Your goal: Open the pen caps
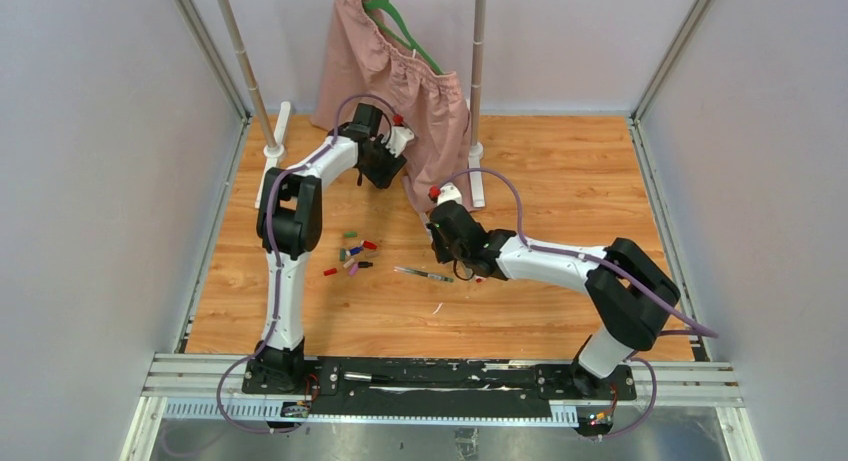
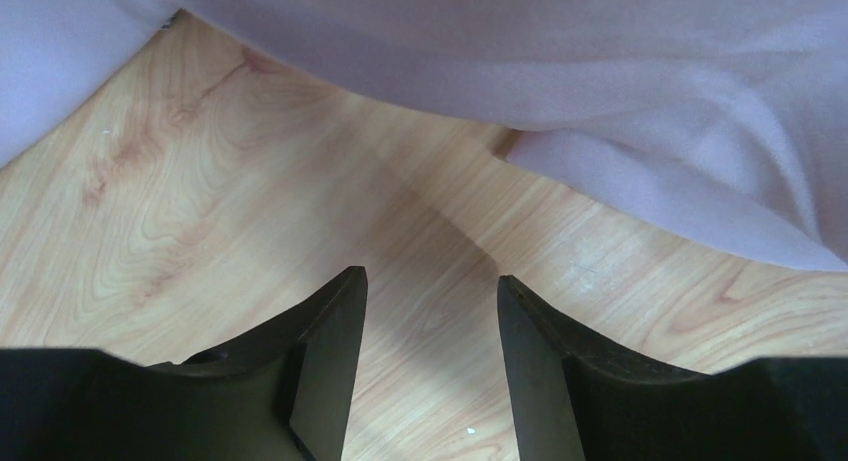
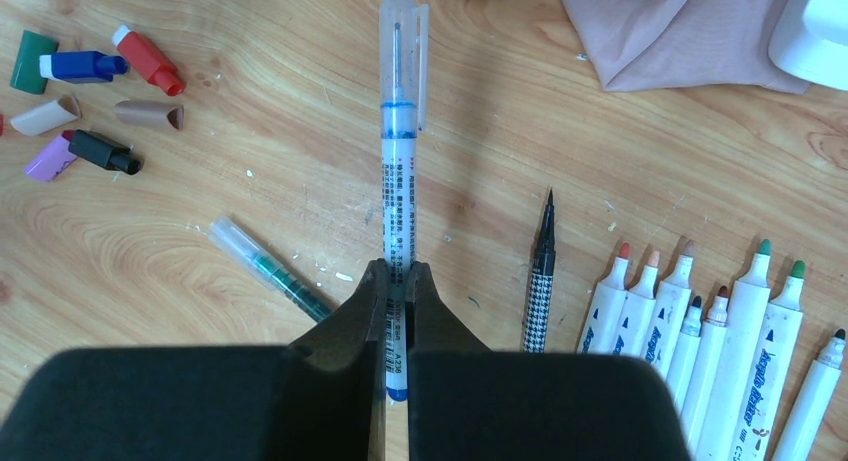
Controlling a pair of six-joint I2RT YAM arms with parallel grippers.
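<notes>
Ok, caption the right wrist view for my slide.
Right gripper shut on a capped blue pen, loose caps beside.

Shot from high above and behind the arm bases (image 1: 275, 369), whole table (image 1: 560, 311) in frame. Left wrist: close over bare wood, pink cloth (image 2: 600, 71) across the top. Right wrist: close, looking along a pen (image 3: 399, 181); pen caps (image 3: 80, 67) upper left, shared with overhead centre.
</notes>
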